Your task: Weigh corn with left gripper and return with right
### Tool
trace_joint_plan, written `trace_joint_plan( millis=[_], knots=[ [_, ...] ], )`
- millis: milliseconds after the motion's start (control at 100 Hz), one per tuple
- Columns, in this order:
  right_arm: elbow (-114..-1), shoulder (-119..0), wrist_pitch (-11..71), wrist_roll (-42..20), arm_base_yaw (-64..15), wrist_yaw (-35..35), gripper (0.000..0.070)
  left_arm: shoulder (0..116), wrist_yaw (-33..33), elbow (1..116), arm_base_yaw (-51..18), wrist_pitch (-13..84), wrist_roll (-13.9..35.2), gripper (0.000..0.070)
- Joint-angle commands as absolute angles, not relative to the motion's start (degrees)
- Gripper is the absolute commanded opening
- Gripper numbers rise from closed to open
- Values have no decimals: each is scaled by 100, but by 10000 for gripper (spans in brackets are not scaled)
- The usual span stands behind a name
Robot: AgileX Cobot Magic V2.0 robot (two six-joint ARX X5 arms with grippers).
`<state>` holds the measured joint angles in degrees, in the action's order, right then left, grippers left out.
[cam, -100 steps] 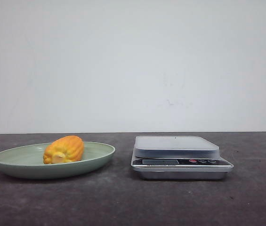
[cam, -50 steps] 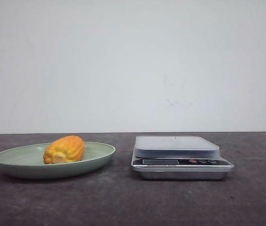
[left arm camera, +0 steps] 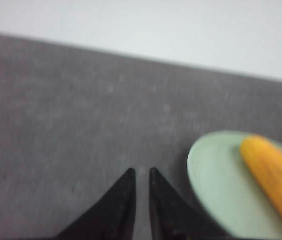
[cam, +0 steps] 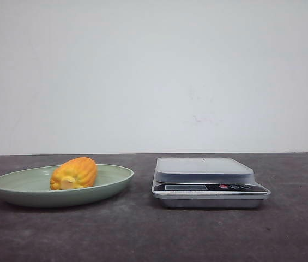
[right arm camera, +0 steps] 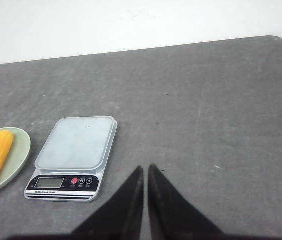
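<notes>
Even, diffuse light is cast over all views, and only soft shadows are seen under the plate point(cam: 12, 192) and the scale point(cam: 210, 203). The left wrist view is blurred throughout; the other two are rendered sharp.

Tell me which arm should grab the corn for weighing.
Left. Its gripper hangs beside the green plate holding the corn; the right gripper sits past the scale, farther away.

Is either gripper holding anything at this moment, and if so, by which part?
Nothing is held. The left gripper and right gripper are both shut on nothing; the orange-yellow toy corn lies untouched in the pale green plate.
</notes>
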<state>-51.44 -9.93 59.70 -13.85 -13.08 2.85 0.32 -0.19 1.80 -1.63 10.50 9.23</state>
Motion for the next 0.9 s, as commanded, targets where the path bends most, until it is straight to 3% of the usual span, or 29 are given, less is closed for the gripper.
trace_joint_plan(
  millis=[0,730,890],
  knots=[
    [-5207,-987,5905,-1457,-1315,301,7,19,-16,89,-161,1057,836,0],
    [-5207,-985,5905,-1452,-1315,301,7,19,-16,91,-163,1072,836,0],
    [-5142,-972,5356,-882,-1229,528,7,19,-16,91,-163,1072,836,0]
  ],
)
